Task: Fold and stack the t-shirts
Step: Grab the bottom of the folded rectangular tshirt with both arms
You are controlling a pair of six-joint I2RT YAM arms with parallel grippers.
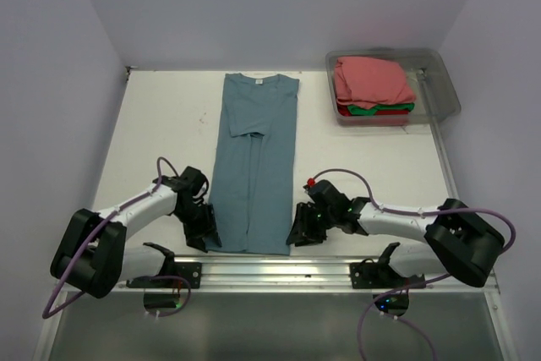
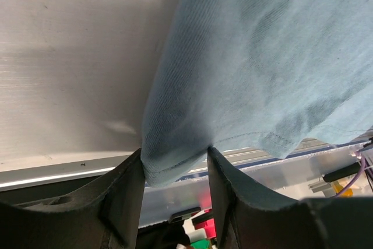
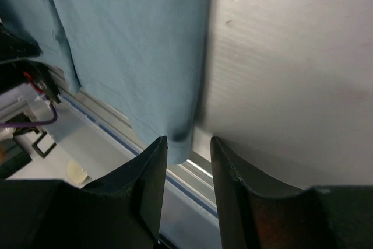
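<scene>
Straddling tee [image 1: 254, 162] hem: left hand [image 2: 175, 170], right hand [image 3: 189, 147] half-open.

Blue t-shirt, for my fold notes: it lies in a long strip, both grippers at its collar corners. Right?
No. The blue t-shirt lies in a long strip, but the left gripper and right gripper are at its hem corners; the top external view shows it.

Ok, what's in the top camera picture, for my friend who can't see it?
A blue tee, folded into a long strip, lies on a white table, with the left gripper and right gripper at its two near corners. At the far right, a clear bin holds a stack of folded tees, pink on top.
</scene>
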